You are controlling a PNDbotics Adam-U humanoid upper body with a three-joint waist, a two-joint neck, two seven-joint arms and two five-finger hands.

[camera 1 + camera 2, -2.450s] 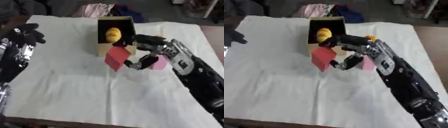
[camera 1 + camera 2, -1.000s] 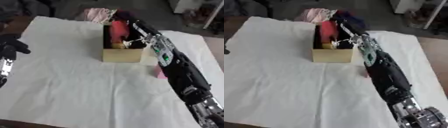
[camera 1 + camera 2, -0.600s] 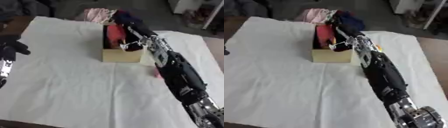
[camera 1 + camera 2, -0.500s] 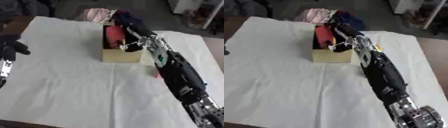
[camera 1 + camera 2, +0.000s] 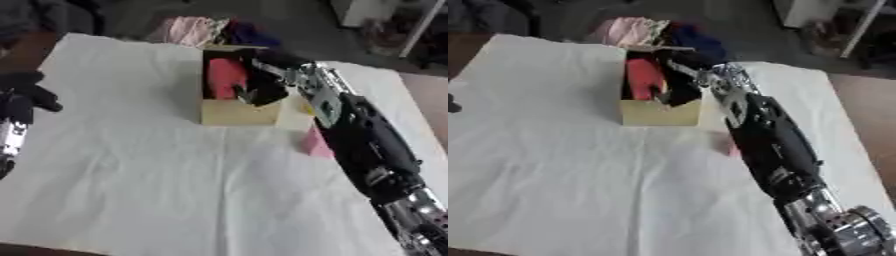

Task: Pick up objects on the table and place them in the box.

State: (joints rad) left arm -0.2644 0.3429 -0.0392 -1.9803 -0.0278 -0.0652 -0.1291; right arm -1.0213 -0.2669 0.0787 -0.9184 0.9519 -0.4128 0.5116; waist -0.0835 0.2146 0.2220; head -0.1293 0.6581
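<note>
While the right hand [image 5: 262,87] reaches into the box [image 5: 234,111], fingers opened beside the red block [image 5: 224,76] standing inside, placing looks nearly done; next, withdraw and fetch the pink block [image 5: 315,142]; left hand [image 5: 26,95] idle, fingers unclear.

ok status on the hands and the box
Right hand over the box, red block inside. Left hand idle at left edge. Pink block waits beside the forearm.
</note>
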